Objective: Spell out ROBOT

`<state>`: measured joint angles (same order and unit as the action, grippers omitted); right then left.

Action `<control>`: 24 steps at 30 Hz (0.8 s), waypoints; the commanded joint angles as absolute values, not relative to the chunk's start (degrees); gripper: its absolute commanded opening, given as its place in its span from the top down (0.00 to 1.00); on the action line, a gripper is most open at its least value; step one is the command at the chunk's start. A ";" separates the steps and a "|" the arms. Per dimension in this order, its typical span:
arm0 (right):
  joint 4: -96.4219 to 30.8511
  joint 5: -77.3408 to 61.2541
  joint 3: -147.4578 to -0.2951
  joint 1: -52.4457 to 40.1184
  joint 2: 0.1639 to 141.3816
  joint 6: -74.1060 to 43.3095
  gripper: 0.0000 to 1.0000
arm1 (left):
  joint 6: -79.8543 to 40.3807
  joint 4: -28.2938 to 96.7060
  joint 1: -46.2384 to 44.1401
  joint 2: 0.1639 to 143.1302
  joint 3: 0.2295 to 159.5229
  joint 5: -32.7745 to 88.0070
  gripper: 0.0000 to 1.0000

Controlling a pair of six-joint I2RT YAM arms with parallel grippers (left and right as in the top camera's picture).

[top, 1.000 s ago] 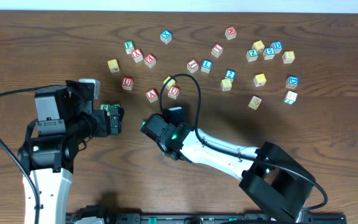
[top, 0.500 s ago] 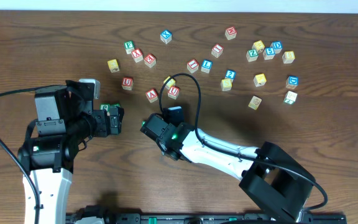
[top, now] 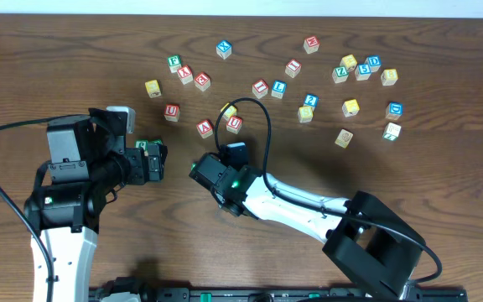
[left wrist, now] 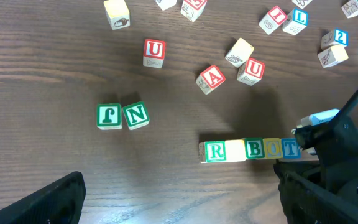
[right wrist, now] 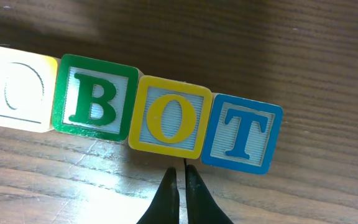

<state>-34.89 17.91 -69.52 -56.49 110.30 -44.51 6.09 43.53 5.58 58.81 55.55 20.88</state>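
Observation:
The ROBOT cubes lie in one row on the wood table. In the left wrist view I read a green R (left wrist: pixel 214 151), a pale cube (left wrist: pixel 234 151), a green B (left wrist: pixel 254 149), a yellow O (left wrist: pixel 272 148) and a blue T (left wrist: pixel 289 148). The right wrist view shows the pale cube (right wrist: pixel 14 87), B (right wrist: pixel 95 98), O (right wrist: pixel 169 117) and T (right wrist: pixel 242 134) side by side. My right gripper (right wrist: pixel 180 173) is shut and empty, its tips just short of the seam between O and T. My left gripper (left wrist: pixel 179 211) stands wide open high over the table, left of the row.
Two green cubes (left wrist: pixel 122 116) sit left of the row. Red U (left wrist: pixel 154 53), A (left wrist: pixel 210 78) and U (left wrist: pixel 252 70) cubes lie behind it. Several more loose cubes (top: pixel 351 107) are scattered across the far half. The right arm (top: pixel 292 201) covers the row from overhead.

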 commanded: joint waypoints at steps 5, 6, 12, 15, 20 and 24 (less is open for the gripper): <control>-34.87 20.03 -69.17 -56.60 111.50 -44.07 0.99 | 6.83 43.70 5.82 58.72 55.72 20.95 0.02; -34.89 20.01 -69.17 -56.62 111.50 -44.07 0.99 | 6.83 43.70 5.82 58.72 55.72 20.95 0.02; -35.75 16.67 -69.19 -56.71 111.48 -44.05 0.99 | 6.83 43.70 5.82 58.72 55.72 20.95 0.02; -36.27 14.68 -69.21 -56.73 111.44 -44.05 0.99 | 6.83 43.70 5.82 58.72 55.75 20.95 0.02; -36.88 13.30 -69.21 -56.73 111.42 -44.10 0.99 | 6.83 43.70 5.82 58.72 55.75 20.95 0.02; -38.17 13.37 -69.21 -56.73 111.42 -45.82 0.99 | 6.83 43.70 5.82 58.72 55.72 20.95 0.02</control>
<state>-37.60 13.41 -69.52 -56.49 110.30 -44.58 6.09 43.53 5.58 58.81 55.55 20.88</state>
